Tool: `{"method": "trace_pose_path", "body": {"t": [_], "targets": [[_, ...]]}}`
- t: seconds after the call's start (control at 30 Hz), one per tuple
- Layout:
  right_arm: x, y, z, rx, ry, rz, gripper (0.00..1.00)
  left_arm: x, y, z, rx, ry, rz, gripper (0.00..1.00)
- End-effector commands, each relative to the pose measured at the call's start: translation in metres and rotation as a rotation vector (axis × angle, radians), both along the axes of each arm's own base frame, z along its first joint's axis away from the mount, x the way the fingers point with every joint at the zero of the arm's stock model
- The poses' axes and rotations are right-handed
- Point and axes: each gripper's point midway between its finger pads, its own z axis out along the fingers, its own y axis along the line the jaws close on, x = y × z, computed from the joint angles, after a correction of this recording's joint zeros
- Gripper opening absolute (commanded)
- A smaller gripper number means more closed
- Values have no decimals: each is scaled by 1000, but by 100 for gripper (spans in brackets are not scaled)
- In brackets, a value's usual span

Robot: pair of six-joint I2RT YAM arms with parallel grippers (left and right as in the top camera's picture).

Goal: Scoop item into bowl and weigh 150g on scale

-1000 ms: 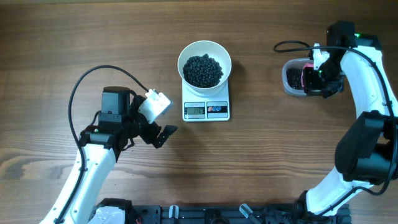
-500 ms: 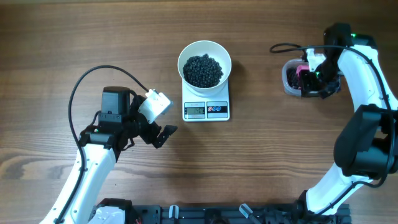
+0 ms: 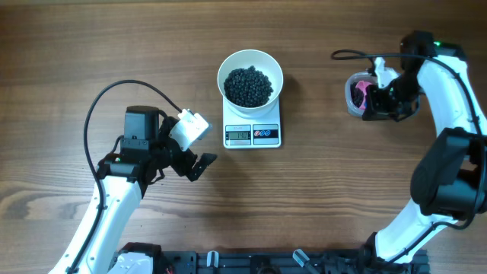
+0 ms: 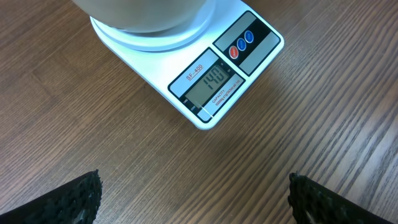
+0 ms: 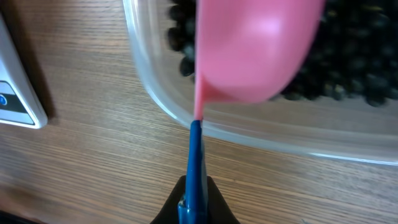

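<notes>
Bowl (image 3: 227,72) on scale (image 3: 252,134); wooden table (image 3: 342,190)

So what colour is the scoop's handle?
Blue: the scoop has a pink head and a blue handle. The right wrist view shows it best.

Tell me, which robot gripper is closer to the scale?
Left. The left gripper is open, just off the scale's front left corner. The right gripper is far off on the other side, holding a pink scoop over the clear container.
</notes>
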Motion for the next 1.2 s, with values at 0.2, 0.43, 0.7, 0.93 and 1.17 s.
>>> {"method": "trace_pose_path", "body": {"t": [0.2,0.43,0.7,0.93,1.17], "targets": [[12,-29,21,296,-139,-124,4,-4,-4,0,-9,-8,-28,100],[17,-21,47,517,-253,-128,4,-4,-4,0,-9,-8,-28,100],[34,21,79,740,-309,-140,4,-4,-4,0,-9,-8,-28,100],[65,93,112,728,-319,-11,4,-4,-4,0,-9,-8,-28,100],[64,172,127,671,-306,157,4,-4,-4,0,-9,-8,-28,100]]}}
